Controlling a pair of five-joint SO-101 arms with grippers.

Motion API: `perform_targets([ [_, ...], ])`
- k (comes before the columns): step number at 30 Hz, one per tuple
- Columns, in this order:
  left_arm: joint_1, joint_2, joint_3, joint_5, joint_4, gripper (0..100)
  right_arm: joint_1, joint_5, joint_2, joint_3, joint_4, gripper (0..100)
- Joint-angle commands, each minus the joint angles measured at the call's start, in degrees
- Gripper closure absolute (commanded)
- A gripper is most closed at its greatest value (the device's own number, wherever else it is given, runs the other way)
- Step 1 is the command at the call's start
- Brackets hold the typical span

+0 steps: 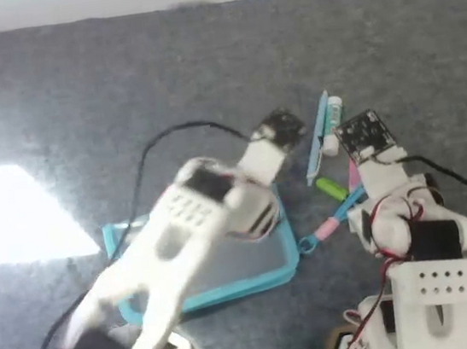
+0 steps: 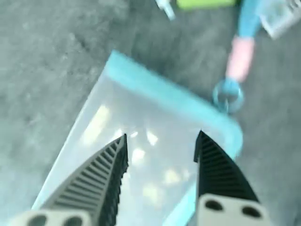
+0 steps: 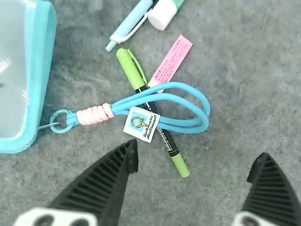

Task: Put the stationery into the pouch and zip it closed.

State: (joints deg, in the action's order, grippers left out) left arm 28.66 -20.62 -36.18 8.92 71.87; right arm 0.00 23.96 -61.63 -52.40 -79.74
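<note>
High view puts the pouch (image 1: 246,269) low in the centre of the frame, flat on the grey table (image 1: 75,83), with the left arm stretched across it from the lower left. Just to its right, in a loose cluster at centre right, lies the stationery: a green pen (image 1: 332,187), a blue pen (image 1: 319,142), a white tube (image 1: 334,113) and a pink strip (image 1: 353,172). All of it is on the table beside the pouch, not in it.

Left wrist view has the left gripper (image 2: 161,139) over the pouch's clear face, near its teal edge, jaws apart and holding nothing. Right wrist view has the right gripper (image 3: 197,151) above the cluster, jaws wide apart and also empty. Under it the pouch's strap (image 3: 188,96) loops across the green pen, and the strap's ring sits by the pouch corner at the left of that frame.

By my reading the task is at its start. Nothing looks packed, since the clear face shows no item beneath it, so four pieces are left to load and the zip is left to close. Whether the zip is open now I cannot tell. The strap over the green pen may need shifting first.
</note>
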Motion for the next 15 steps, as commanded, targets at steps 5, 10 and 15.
perform_targets([
  [5,-30.4,-16.9,-3.4,13.1,12.0,78,0.1,-0.4,9.5,5.8,2.5,63.0],
  [10,-57.1,-16.5,-4.0,19.6,10.1,78,-3.5,-0.4,24.7,16.3,2.2,63.0],
  [15,-71.5,-16.5,-8.1,27.3,7.5,78,-12.1,-0.5,39.8,24.2,2.2,63.0],
])
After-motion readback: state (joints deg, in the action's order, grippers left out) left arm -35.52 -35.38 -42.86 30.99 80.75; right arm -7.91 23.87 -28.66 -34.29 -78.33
